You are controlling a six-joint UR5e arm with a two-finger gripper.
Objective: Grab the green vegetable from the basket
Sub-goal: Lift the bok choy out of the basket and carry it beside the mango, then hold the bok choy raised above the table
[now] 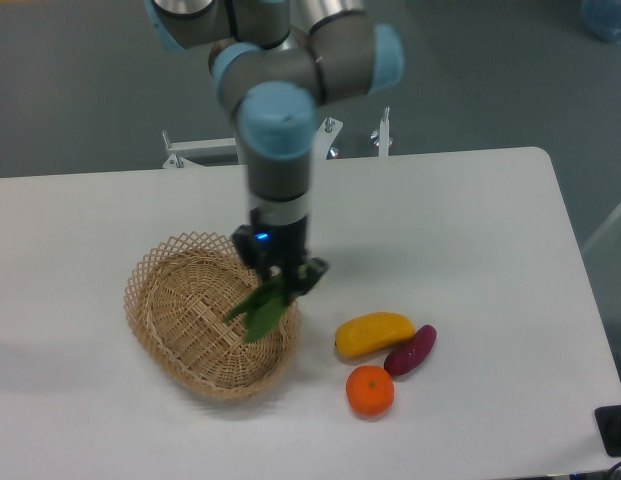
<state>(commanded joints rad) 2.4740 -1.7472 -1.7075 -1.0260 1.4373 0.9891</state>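
My gripper (281,276) is clamped on the vegetable (258,308) — leaves hang down-left from my fingers, over the basket's (170,262) right rim.

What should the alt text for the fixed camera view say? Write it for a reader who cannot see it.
A robot arm's gripper holds a green vegetable lifted above the right side of a wicker basket on a white table. To the right lie a yellow fruit, a purple sweet potato and an orange.
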